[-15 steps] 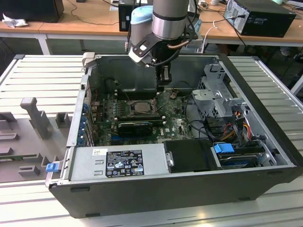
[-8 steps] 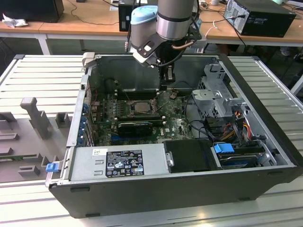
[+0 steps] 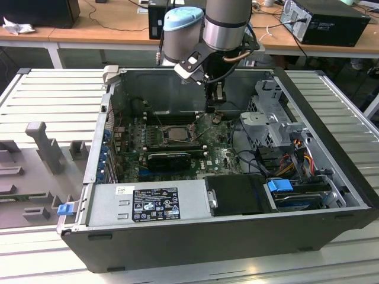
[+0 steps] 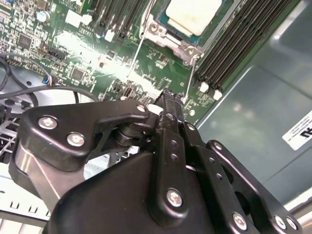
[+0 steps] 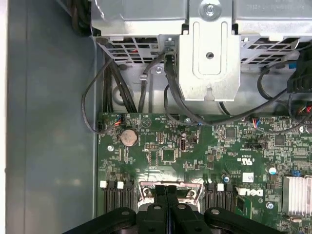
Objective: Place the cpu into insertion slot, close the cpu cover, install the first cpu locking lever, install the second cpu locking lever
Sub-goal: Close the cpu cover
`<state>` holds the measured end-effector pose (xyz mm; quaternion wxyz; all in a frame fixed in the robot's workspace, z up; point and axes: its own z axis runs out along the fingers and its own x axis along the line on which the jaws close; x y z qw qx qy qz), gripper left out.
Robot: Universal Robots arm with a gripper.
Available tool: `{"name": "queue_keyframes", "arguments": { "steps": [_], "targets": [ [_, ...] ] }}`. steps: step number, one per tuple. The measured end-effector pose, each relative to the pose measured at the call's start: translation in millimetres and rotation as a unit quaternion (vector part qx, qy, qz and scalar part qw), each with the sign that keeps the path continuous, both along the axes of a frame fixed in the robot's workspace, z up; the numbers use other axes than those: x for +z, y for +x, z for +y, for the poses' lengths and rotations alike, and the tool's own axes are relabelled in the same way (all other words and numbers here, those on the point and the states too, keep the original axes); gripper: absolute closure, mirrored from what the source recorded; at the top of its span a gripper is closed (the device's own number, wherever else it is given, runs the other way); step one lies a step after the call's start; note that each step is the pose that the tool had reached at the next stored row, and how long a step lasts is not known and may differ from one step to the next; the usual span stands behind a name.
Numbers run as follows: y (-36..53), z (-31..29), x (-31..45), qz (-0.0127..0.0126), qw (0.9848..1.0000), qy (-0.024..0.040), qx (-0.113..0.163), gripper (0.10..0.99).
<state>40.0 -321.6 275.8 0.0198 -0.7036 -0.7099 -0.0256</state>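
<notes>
Closest to the lens in both wrist views is my claw (image 4: 168, 95), its two fingers pressed flat together with nothing between them. Its tip hangs just above the green motherboard (image 5: 195, 146), a short way off the insertion slot (image 3: 176, 133).

The cpu (image 4: 192, 13) already sits in that slot, pale top up, with the silvery cpu cover (image 4: 187, 46) lying round it. Two thin wire locking levers (image 4: 138, 51) run out from the slot towards the claw tip. Neither is hooked down. The one nearer the memory slots (image 4: 234, 48) ends just beside my fingertips, so I judge the lever work is what I have in hand.

To do it well, I would use the closed fingers as a single blunt pusher. I'd bear on the wire near its free end and sweep it sideways under its catch, not straight down. I'd also stay off the small parts beside the slot. The computer case (image 3: 177, 236) lies open on the ribbed worktop (image 3: 53, 89).
</notes>
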Motion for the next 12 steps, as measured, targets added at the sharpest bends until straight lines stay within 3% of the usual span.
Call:
{"name": "queue_keyframes", "arguments": {
  "steps": [5, 12],
  "targets": [
    [11.8, 0.0, -2.4, 0.0017, 1.0, -0.0002, 0.007, 0.98],
    [21.2, -0.1, -17.5, 0.0017, 0.9998, -0.0008, 0.02, 0.98]
  ]
}}
